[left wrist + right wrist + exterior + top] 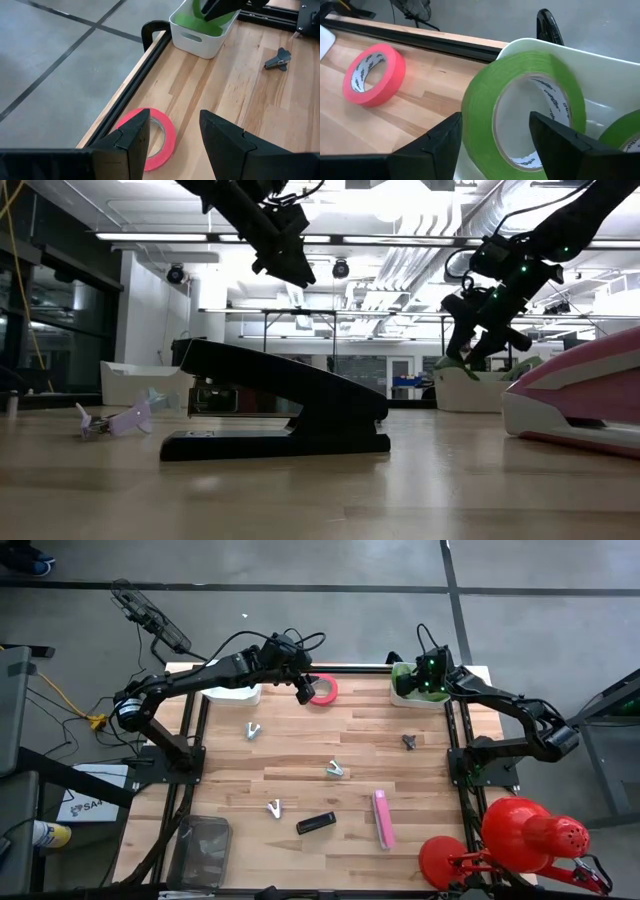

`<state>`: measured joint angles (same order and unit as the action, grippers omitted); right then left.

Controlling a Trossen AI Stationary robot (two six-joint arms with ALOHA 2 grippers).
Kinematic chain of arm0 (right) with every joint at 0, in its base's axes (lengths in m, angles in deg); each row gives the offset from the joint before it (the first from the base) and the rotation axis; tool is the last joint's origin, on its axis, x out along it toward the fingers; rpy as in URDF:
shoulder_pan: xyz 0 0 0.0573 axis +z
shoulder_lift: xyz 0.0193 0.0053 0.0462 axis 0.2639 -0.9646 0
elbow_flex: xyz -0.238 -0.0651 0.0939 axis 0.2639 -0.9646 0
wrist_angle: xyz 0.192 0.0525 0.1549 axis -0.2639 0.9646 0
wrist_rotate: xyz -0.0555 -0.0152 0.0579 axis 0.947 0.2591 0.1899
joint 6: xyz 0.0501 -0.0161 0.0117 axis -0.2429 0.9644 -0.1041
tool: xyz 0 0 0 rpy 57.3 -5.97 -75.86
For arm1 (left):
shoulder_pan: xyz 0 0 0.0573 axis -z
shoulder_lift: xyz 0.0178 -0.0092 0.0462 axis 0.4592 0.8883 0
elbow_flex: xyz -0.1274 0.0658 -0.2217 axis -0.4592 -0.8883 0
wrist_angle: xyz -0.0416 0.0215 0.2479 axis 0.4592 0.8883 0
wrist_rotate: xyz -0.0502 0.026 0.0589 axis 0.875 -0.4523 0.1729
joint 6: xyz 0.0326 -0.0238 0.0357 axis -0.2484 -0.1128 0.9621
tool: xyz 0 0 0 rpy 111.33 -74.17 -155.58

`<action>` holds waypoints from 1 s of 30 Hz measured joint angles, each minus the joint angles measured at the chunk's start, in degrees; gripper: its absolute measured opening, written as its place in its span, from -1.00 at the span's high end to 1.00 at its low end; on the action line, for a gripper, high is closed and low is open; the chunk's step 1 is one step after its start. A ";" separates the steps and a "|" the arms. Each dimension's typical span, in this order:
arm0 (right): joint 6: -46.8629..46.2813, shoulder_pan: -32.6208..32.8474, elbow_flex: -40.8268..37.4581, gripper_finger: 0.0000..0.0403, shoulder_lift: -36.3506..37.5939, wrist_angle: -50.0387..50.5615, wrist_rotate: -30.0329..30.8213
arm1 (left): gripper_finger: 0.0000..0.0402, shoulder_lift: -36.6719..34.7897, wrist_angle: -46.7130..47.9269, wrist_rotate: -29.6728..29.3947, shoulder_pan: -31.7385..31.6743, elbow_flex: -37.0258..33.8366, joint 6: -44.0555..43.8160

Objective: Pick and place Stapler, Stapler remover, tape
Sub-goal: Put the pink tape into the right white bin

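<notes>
The green tape roll is standing on edge in the white bin at the counter's far right corner. Your right hand is right at it, fingers spread, gripping nothing. Your left hand hangs over the pink tape roll by the far edge, fingers apart, empty.

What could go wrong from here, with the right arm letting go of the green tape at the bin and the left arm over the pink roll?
1. The green tape roll stands on edge at the white bin's rim between the open right gripper; it might roll or tip out.
2. The pink tape roll lies close to the table's edge rail; the open left gripper is off-centre and might nudge it against the rail.
</notes>
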<state>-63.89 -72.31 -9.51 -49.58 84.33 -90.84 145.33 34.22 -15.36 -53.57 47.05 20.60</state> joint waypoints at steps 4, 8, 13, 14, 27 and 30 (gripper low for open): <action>-2.00 -0.02 0.03 -0.10 0.00 -0.08 1.22 | 0.15 0.00 0.00 0.00 0.00 0.00 0.00; -3.30 -0.02 0.04 -0.10 0.00 0.03 3.68 | 0.15 0.00 0.00 0.00 0.00 0.00 0.00; -4.23 0.04 0.04 -0.07 0.25 0.55 5.51 | 0.15 0.00 0.00 0.00 0.00 0.01 -0.03; -4.26 0.04 0.04 -0.06 0.47 0.64 6.02 | 0.15 0.00 0.00 0.00 0.00 0.01 -0.04; -2.84 1.31 0.07 0.07 4.59 3.97 10.35 | 0.15 0.00 -0.11 0.00 0.00 0.01 -0.48; -2.75 2.86 0.07 0.12 4.57 5.11 12.46 | 0.15 0.00 -0.14 0.02 0.00 0.01 -0.50</action>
<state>-66.65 -69.46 -9.44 -45.01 89.45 -78.38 145.33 34.08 -15.33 -53.57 47.06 20.09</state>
